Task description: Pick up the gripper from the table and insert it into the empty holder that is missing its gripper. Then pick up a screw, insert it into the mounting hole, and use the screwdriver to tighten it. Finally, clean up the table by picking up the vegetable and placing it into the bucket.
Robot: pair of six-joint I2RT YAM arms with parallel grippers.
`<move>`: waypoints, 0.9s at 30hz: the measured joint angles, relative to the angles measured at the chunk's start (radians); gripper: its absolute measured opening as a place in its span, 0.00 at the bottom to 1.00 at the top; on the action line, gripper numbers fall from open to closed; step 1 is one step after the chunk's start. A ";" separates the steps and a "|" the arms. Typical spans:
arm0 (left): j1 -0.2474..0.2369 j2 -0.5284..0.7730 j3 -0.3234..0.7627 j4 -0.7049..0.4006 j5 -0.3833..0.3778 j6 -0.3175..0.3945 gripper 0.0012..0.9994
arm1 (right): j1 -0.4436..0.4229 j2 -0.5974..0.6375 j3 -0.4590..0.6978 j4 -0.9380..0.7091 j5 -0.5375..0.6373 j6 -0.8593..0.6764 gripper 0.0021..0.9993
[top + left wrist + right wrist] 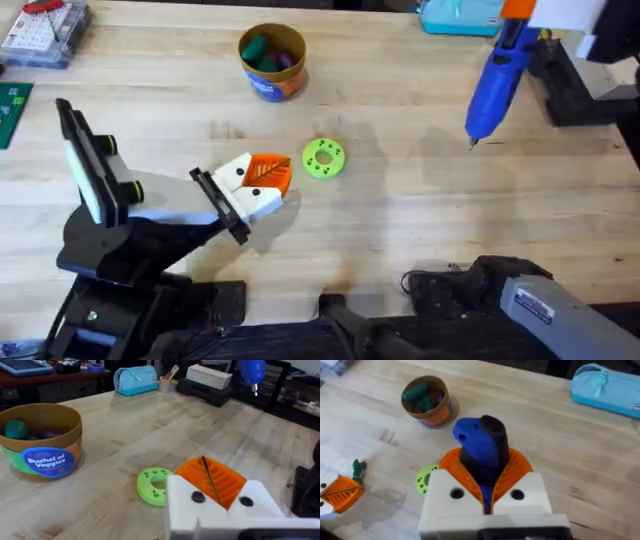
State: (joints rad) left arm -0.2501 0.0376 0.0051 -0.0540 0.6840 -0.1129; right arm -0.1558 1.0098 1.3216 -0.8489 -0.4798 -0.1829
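Surface: pale wooden table (400, 220), with bare wood open through the middle and toward the right.
Far edge: clear parts box (42, 32) at the far left corner, light blue pouch (460, 14) at the far right, dark equipment (580, 85) beside the right edge.
Bucket: bucket (272, 60) stood near the far edge, left of centre, with green and purple vegetables inside; well apart from both arms.
Green disc: green disc (323, 158) lay mid-table, just beside the left arm's orange fingers.
Left gripper: left gripper (262, 185) sat low over the table at left of centre; its 2 fingers looked pressed together on nothing.
Right gripper: right gripper (487, 480) was pinching the screwdriver (500, 85), which hung in the air over the right side, bit pointing down.
Obstacles: only the disc lay between the left gripper and the open centre.
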 joint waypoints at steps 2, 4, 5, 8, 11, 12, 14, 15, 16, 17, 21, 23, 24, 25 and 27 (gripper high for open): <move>0.000 0.000 0.000 0.000 0.000 0.000 0.01 | 0.000 -0.038 0.000 0.012 0.001 0.000 0.03; 0.000 0.000 0.000 0.000 0.000 0.000 0.01 | 0.000 -0.091 -0.009 0.030 -0.001 0.003 0.03; 0.000 0.000 0.000 0.000 0.000 0.000 0.01 | 0.000 -0.125 -0.024 0.052 -0.005 0.009 0.03; 0.000 0.000 0.000 0.000 0.000 0.000 0.01 | 0.006 -0.228 -0.114 0.173 -0.029 0.045 0.03; 0.000 0.000 0.000 0.000 0.000 0.000 0.01 | 0.038 -0.303 -0.244 0.359 -0.056 0.108 0.04; 0.000 0.000 0.000 0.000 0.000 0.000 0.01 | 0.099 -0.340 -0.391 0.569 -0.069 0.190 0.03; 0.000 0.000 0.000 0.000 0.000 0.000 0.01 | 0.151 -0.345 -0.481 0.720 -0.074 0.253 0.03; 0.000 0.000 0.000 0.000 0.000 0.000 0.01 | 0.178 -0.341 -0.518 0.785 -0.074 0.286 0.03; 0.000 0.000 0.000 0.000 0.000 0.000 0.01 | 0.209 -0.337 -0.551 0.852 -0.072 0.319 0.04; 0.000 0.000 0.000 0.000 0.000 0.000 0.01 | 0.241 -0.330 -0.577 0.907 -0.069 0.349 0.04; 0.000 0.000 0.000 0.000 0.000 0.000 0.01 | 0.387 -0.279 -0.613 1.042 -0.044 0.427 0.03; 0.000 0.000 0.000 0.000 0.000 0.000 0.01 | 0.469 -0.241 -0.614 1.118 -0.028 0.447 0.03; 0.000 0.000 0.000 0.000 0.000 0.000 0.01 | 0.507 -0.221 -0.615 1.157 -0.023 0.453 0.03; 0.000 0.000 0.000 0.000 0.000 0.000 0.01 | 0.545 -0.200 -0.616 1.200 -0.018 0.460 0.03; 0.000 0.000 0.000 0.000 0.000 0.000 0.01 | 0.619 -0.154 -0.616 1.283 -0.011 0.467 0.03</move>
State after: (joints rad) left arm -0.2501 0.0376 0.0051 -0.0542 0.6842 -0.1129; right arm 0.4630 0.8557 0.7053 0.4343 -0.4909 0.2844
